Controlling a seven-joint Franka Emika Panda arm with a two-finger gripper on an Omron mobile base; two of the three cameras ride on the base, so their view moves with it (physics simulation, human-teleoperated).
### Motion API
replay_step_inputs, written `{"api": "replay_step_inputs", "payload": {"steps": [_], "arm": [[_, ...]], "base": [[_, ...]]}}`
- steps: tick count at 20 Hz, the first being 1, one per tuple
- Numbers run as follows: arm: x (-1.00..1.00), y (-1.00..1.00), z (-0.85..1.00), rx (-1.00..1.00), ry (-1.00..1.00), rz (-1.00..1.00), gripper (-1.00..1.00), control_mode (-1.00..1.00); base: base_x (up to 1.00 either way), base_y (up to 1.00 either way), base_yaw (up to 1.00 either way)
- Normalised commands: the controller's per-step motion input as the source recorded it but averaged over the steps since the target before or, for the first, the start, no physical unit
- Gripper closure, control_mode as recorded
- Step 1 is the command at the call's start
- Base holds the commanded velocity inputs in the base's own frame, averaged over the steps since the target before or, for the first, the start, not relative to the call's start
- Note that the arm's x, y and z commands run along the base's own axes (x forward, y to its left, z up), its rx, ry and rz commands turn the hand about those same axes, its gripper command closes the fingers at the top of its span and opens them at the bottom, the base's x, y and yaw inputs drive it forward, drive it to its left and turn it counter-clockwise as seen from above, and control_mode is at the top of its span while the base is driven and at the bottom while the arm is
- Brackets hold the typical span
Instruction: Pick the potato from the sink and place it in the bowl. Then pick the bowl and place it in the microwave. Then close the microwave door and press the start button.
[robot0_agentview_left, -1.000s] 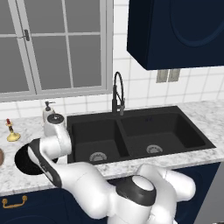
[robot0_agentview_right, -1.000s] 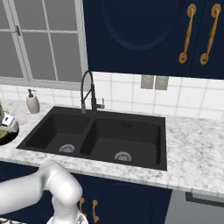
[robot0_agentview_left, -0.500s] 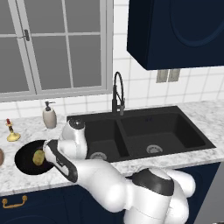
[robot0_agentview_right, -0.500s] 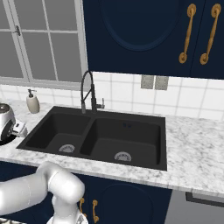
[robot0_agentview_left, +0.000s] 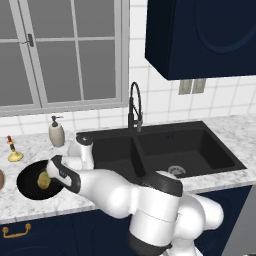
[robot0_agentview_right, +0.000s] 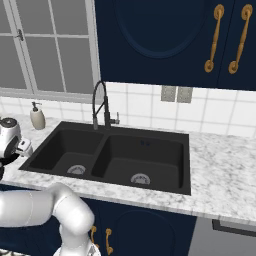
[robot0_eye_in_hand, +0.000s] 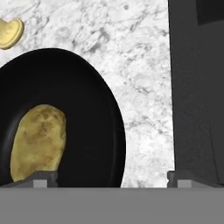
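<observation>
Left of sink (robot0_agentview_left: 165, 150) | potato (robot0_eye_in_hand: 38, 142) in bowl (robot0_eye_in_hand: 94, 127) | pincer (robot0_eye_in_hand: 111, 178) spread | soap bottle (robot0_agentview_left: 57, 132) behind, perhaps

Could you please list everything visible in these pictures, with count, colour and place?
potato: one, yellowish-tan, lying in the bowl.
bowl: one, glossy black, on the counter left of the sink.
sink: one, black, double basin, set in the counter.
faucet: one, black, behind the sink.
soap dispenser: one, beige, by the window.
counter: one, white-grey marble.
gripper: one, open, above the bowl's rim.
</observation>
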Motion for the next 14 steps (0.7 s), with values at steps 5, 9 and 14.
{"api": "replay_step_inputs", "payload": {"steps": [5, 9, 14], "arm": [[0.1, 0.19, -0.26, 0.0, 0.04, 0.0, -1.0, -1.0], [0.02, 0.1, -0.34, 0.0, 0.03, 0.0, 1.0, -1.0], [0.0, 0.05, -0.18, 0.0, 0.0, 0.0, 1.0, -1.0]], "base": [[0.0, 0.0, 0.0], [0.0, 0.0, 0.0], [0.0, 0.0, 0.0]]}}
